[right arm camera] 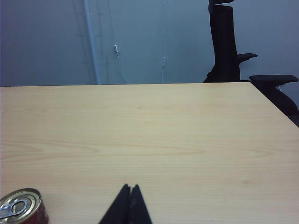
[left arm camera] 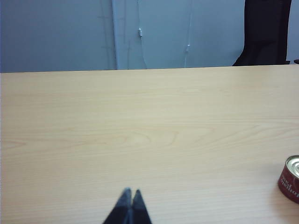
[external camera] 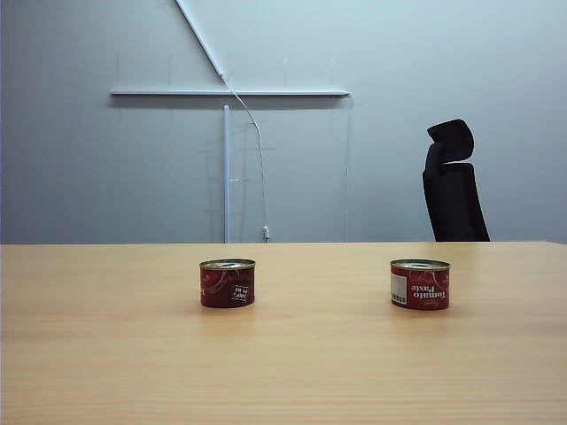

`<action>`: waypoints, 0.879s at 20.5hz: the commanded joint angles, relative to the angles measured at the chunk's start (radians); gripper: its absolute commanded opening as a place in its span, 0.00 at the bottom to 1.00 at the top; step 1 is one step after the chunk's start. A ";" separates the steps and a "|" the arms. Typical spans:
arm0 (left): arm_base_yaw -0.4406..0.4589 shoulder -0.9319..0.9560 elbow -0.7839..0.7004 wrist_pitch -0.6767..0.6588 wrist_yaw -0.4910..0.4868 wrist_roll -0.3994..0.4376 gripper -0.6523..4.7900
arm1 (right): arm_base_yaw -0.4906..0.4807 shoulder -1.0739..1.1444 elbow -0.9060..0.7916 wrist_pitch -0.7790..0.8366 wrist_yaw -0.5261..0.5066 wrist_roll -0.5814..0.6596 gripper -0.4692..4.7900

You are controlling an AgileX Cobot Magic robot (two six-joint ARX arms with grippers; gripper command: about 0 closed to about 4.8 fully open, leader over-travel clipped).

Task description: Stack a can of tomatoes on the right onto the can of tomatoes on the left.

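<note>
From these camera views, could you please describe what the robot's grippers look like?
Only the fingertips show, one pair in each wrist view. The left gripper and the right gripper look alike: two slim, dark, near-black fingers tapering to points, plain and matte. No cables, markings or arm links are visible, and neither arm appears in the exterior view.

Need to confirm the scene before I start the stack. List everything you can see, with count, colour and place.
left tomato can: one, red with silver lid, upright, left of table centre
right tomato can: one, red with silver lid, upright, right of centre, apart from the other
table: one, light wood
office chair: one, black, behind the table's far right edge
wall rails and cable: white, on grey wall
left end effector: black, shut, holding nothing
right end effector: black, shut, holding nothing
</note>
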 commanded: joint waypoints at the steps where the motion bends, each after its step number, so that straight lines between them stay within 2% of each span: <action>1: -0.002 0.002 0.002 0.006 0.004 0.006 0.12 | 0.000 -0.002 -0.004 0.014 0.001 0.003 0.07; 11: -0.017 0.002 0.002 0.006 -0.002 0.006 0.12 | 0.002 -0.002 -0.004 0.029 -0.013 0.004 0.07; 13: -0.101 0.014 0.002 0.006 -0.048 0.006 0.12 | 0.003 -0.002 -0.004 0.065 -0.094 0.008 0.07; 15: -0.235 0.051 0.002 0.006 -0.082 0.006 0.12 | 0.003 -0.002 -0.004 0.099 -0.163 0.058 0.07; 17: -0.381 0.105 0.002 0.006 -0.083 0.006 0.12 | 0.003 -0.002 0.001 0.105 -0.183 0.128 0.07; 18: -0.494 0.148 0.002 0.006 -0.082 0.006 0.12 | 0.003 0.002 0.008 0.097 -0.200 0.178 0.07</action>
